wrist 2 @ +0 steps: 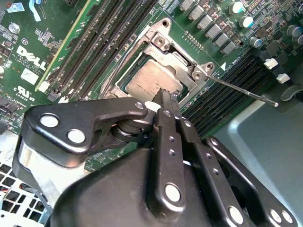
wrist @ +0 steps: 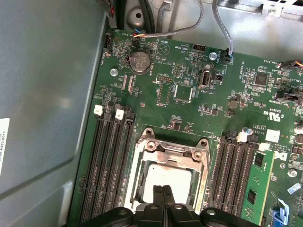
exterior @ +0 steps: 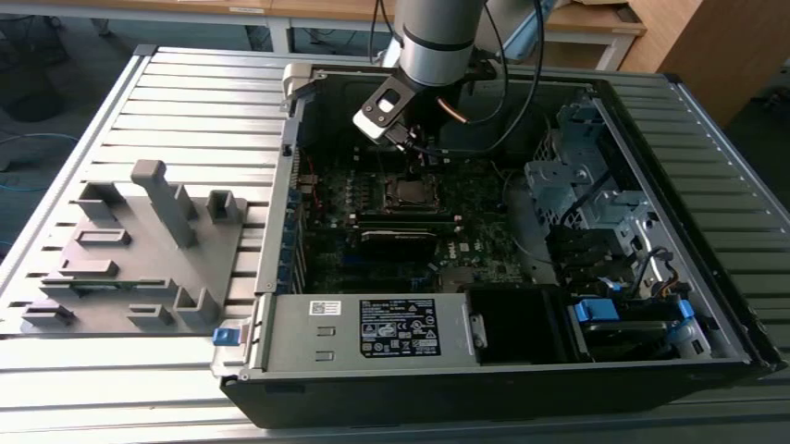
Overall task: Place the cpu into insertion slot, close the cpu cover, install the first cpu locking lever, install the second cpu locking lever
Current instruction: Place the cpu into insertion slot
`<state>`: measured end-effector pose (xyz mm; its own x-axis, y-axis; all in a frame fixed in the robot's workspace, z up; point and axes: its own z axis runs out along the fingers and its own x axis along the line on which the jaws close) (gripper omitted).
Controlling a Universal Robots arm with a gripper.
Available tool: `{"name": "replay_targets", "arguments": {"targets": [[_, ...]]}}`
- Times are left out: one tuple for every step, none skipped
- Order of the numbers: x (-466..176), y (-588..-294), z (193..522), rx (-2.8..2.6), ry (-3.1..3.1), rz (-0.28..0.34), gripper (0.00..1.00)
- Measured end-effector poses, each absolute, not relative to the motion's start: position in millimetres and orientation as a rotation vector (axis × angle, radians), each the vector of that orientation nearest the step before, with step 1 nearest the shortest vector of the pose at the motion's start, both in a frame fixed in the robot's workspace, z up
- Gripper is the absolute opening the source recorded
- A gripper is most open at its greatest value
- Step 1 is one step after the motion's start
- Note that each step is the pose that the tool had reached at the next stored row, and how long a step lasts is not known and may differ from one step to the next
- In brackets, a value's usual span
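Note:
The cpu [wrist 2: 150,81] lies flat in the insertion slot [wrist 2: 124,75] on the green motherboard, its silvery-grey top showing. The cpu cover [wrist 2: 182,66] is down over it as a metal frame around the chip; both wrist views show this. A thin metal locking lever [wrist 2: 241,91] sticks out sideways from the socket's corner, unlatched. My gripper [wrist 2: 163,97] hovers just over the chip's edge with its two black fingers pressed together and nothing between them. In the first wrist view the fingertips [wrist: 163,190] overlap the cpu [wrist: 170,172]. The exterior view places the gripper [exterior: 413,153] above the socket [exterior: 409,192] inside the computer case.
Long black memory slots [wrist: 111,161] flank the socket on both sides, one holding a green stick [wrist: 255,179]. Cables [wrist: 222,28] hang near the board's far edge. The case walls [exterior: 277,185] enclose the board. A grey fixture [exterior: 129,245] sits on the slatted table at the exterior view's left.

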<state>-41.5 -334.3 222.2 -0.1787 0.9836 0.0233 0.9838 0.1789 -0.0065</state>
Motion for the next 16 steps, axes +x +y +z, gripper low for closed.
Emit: {"name": "replay_targets", "arguments": {"targets": [[-41.5,-334.3,222.2,-1.998,-2.396,-0.016,0.1],[-41.5,-334.3,222.2,-1.991,-2.401,-0.015,0.1],[-41.5,-334.3,222.1,-1.981,-2.41,-0.015,0.1],[-41.5,-334.3,222.1,-1.97,-2.419,-0.015,0.1],[-41.5,-334.3,222.1,-1.962,-2.425,-0.015,0.1],[-41.5,-334.3,222.2,-1.961,-2.426,-0.015,0.1],[-41.5,-334.3,222.2,-1.961,-2.426,-0.015,0.1],[-41.5,-334.3,222.1,-1.961,-2.426,-0.015,0.1],[-41.5,-334.3,222.1,-1.958,-2.428,-0.015,0.1],[-41.5,-334.3,222.1,-1.958,-2.428,-0.015,0.1],[-41.5,-334.3,222.1,-1.958,-2.428,-0.015,0.1],[-41.5,-334.3,222.1,-1.958,-2.428,-0.015,0.1],[-41.5,-334.3,222.1,-1.958,-2.428,-0.015,0.1],[-41.5,-334.3,222.2,-1.958,-2.428,-0.015,0.1],[-41.5,-334.3,222.1,-1.958,-2.428,-0.015,0.1],[-41.5,-334.3,222.1,-1.958,-2.428,-0.015,0.1]]}}
